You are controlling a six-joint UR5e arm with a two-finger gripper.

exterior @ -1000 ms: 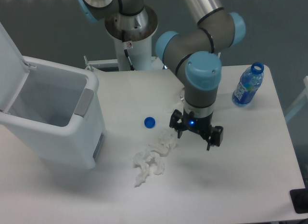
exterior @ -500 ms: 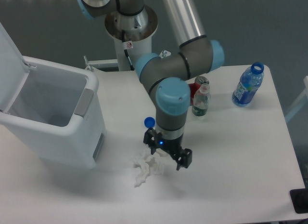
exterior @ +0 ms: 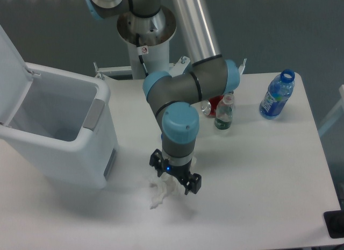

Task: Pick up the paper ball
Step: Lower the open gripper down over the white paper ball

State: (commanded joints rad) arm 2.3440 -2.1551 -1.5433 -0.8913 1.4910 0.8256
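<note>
White paper ball (exterior: 160, 193) lies directly under the spread-fingered tool (exterior: 174, 178).

Soft, even overhead light, cool bluish cast. White counter (exterior: 258, 169) bright, near washed out; paper ball (exterior: 161, 192) low contrast against it, edges hard to separate. Faint diffuse shadow under arm and beside bin (exterior: 59, 131). Specular streak on metal arm tube. Blue LED glows at gripper (exterior: 175, 175). Overall slightly soft, low resolution; background dark, dull.
</note>
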